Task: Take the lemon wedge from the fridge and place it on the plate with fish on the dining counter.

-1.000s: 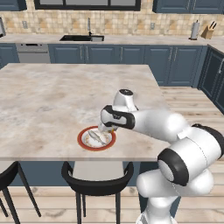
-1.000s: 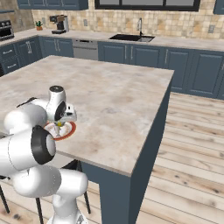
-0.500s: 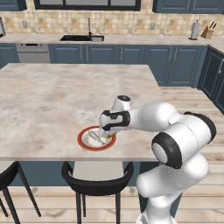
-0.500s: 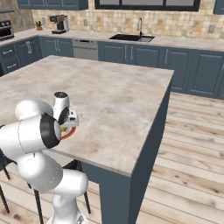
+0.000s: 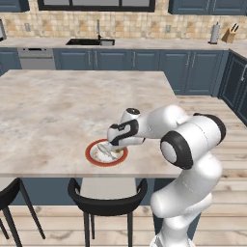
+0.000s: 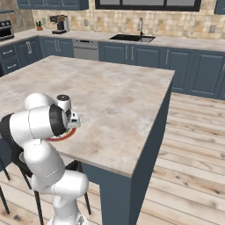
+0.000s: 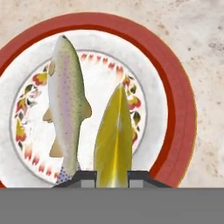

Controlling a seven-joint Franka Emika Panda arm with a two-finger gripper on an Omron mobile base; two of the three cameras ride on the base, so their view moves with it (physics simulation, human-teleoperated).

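While poised over the plate (image 7: pixel 175 87) beside the fish (image 7: pixel 65 100): gripper (image 7: pixel 112 177) clamped on lemon wedge (image 7: pixel 113 140)

Blue cabinets (image 5: pixel 144 60) run along the top of the left base view under a tan tiled backsplash (image 5: pixel 125 24), with a sink (image 5: pixel 90 42) at upper left. Pale wood plank flooring (image 6: pixel 189 145) fills the right side of the right base view. A black stool (image 5: pixel 107 202) stands at the bottom centre of the left base view.

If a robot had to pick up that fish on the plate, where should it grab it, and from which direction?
Probably from straight above, pinching across the thick middle of the fish. It lies flat and stretched out on the plate, tapering toward head and tail, so the middle offers the firmest hold. The lemon wedge lies close beside it, between the fingers of the gripper, so one finger has little room.
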